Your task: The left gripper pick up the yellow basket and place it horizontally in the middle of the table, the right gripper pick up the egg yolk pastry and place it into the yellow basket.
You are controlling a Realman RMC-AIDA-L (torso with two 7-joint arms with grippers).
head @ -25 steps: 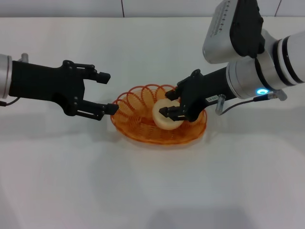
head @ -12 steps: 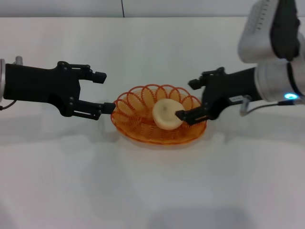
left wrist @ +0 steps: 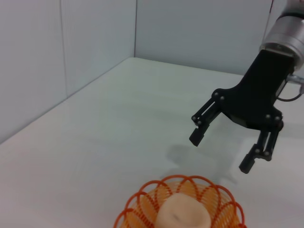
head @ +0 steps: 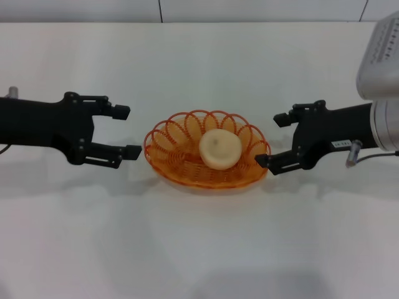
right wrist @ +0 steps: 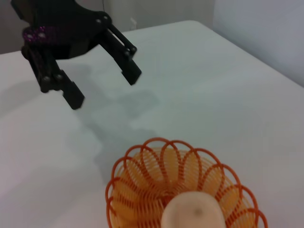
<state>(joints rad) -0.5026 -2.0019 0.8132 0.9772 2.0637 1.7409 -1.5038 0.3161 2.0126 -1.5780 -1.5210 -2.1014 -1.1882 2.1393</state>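
Note:
The yellow basket [head: 181, 156] lies flat in the middle of the white table [head: 199, 249]. The egg yolk pastry [head: 219, 149] rests inside it, toward its right half. My left gripper [head: 124, 131] is open and empty, a short way left of the basket's rim. My right gripper [head: 272, 141] is open and empty; its lower fingertip sits right at the basket's right rim. In the left wrist view the basket [left wrist: 142, 209] and pastry [left wrist: 182, 214] show with the right gripper [left wrist: 221, 151] beyond them. The right wrist view shows the basket [right wrist: 142, 180], the pastry [right wrist: 194, 212] and the left gripper [right wrist: 102, 85].
The table's far edge meets a pale wall [head: 199, 9] at the back. Plain white tabletop surrounds the basket on all sides.
My right gripper let go of the pastry, leaving it in the basket, and drew back to the right. My left gripper drew back to the left, away from the basket.

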